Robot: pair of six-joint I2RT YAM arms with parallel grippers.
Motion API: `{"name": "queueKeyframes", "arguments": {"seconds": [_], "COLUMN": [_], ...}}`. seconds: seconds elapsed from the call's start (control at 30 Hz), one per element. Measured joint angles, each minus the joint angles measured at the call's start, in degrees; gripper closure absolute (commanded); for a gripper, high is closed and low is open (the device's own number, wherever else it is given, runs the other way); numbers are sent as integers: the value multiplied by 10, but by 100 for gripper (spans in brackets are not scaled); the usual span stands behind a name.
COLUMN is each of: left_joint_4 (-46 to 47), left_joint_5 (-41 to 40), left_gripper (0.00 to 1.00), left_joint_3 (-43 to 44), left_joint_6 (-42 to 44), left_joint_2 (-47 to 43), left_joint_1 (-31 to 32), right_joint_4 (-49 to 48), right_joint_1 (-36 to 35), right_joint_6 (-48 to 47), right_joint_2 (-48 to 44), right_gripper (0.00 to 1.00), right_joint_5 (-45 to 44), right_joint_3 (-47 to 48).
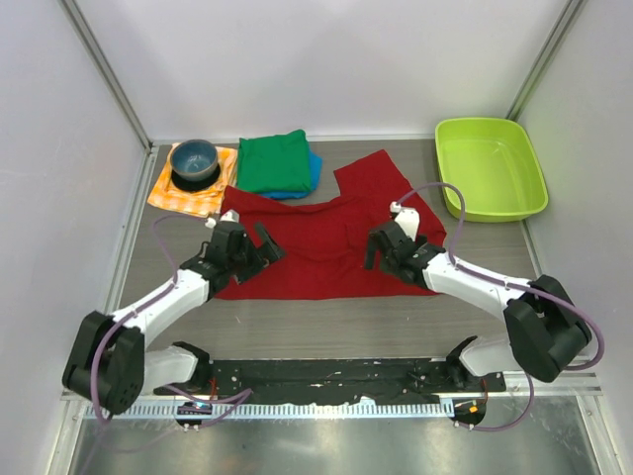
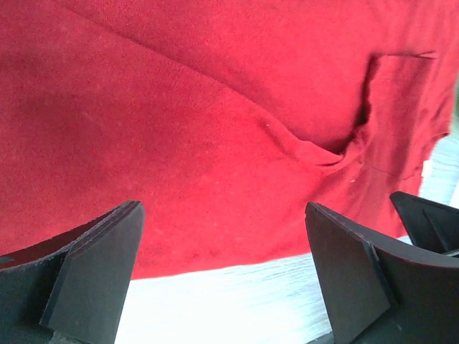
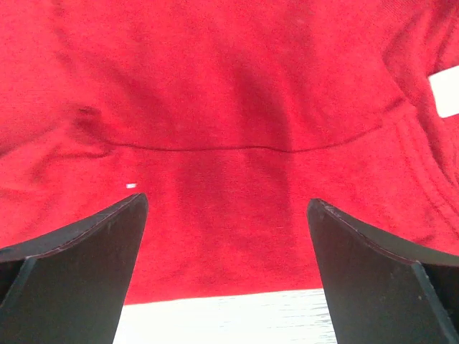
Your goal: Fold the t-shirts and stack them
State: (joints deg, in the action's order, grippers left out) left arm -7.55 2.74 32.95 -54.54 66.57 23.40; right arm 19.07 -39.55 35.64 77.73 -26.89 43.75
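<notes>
A dark red t-shirt [image 1: 316, 242] lies spread across the middle of the table, with one sleeve stretched out flat at the back right. At the back, a folded green t-shirt [image 1: 274, 161] rests on a folded blue t-shirt [image 1: 313, 170]. My left gripper [image 1: 259, 251] hovers open over the red shirt's left part near its front hem. My right gripper [image 1: 379, 249] hovers open over its right part. In the left wrist view the left gripper [image 2: 222, 215] has red cloth [image 2: 215, 107] and bare table between its jaws. The right gripper [image 3: 226, 204] shows the same over the shirt [image 3: 229, 93].
A dark bowl [image 1: 194, 160] stands on an orange-and-white checked cloth [image 1: 185, 195] at the back left. A lime green bin [image 1: 490, 168] sits at the back right. Grey table [image 1: 326, 322] shows in front of the red shirt, with a black rail [image 1: 326, 378] at the near edge.
</notes>
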Motion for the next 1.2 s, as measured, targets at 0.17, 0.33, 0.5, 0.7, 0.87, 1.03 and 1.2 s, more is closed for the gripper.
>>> {"name": "queueKeyframes", "arguments": {"seconds": [0.17,0.33,0.5,0.7,0.87,1.03,1.2], "left_joint_4": [0,-2,-35,-73,-79,-115,-132], "left_joint_5": [-9,-28,-63,-90,-114,-131,-144], "left_gripper": [0,0,0,0,0,0,0], "left_joint_3": [48,101,117,106,58,2,-29], "left_joint_6": [26,55,74,77,61,40,19], "left_joint_2": [94,160,181,184,127,47,-1], "left_joint_1": [11,24,61,97,113,117,128], "right_joint_4": [-2,-31,-55,-72,-58,-10,28], "right_joint_1": [48,53,54,49,16,-43,-106], "right_joint_6": [-13,-17,-20,-11,23,70,129], "right_joint_2": [24,56,72,63,49,23,-6], "right_gripper": [0,0,0,0,0,0,0], "right_joint_5": [26,55,63,56,34,26,14], "right_joint_3": [-23,-25,-34,-48,-58,-70,-85]}}
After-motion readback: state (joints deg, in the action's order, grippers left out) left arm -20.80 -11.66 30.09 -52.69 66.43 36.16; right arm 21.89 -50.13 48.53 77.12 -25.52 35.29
